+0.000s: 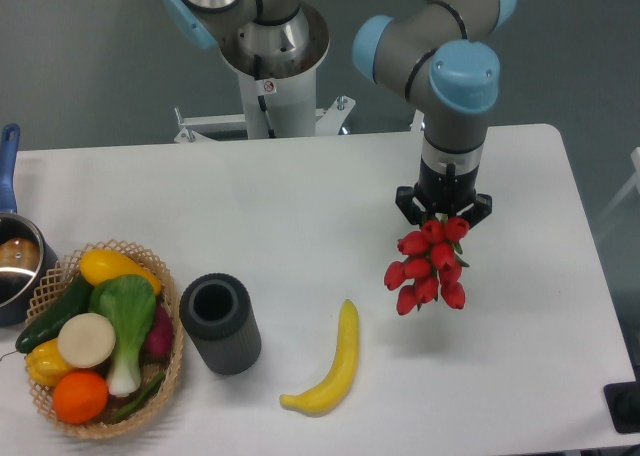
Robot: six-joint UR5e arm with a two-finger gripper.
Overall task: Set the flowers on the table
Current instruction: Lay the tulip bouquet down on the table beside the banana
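The flowers (428, 266), a bunch of red tulips, hang below my gripper (443, 216) at the right of the white table (300, 206). The red heads point down and toward the camera; the green stems are mostly hidden under the gripper. The gripper is shut on the bunch at its stem end and holds it above the tabletop. A faint shadow lies on the table under the flowers. The fingers themselves are largely hidden by the wrist and the tulip heads.
A yellow banana (334, 361) lies on the table left of the flowers. A dark grey cylindrical cup (220, 323) stands further left. A wicker basket (105, 416) of vegetables and fruit sits at the front left. A pot with a blue handle (12, 256) is at the left edge.
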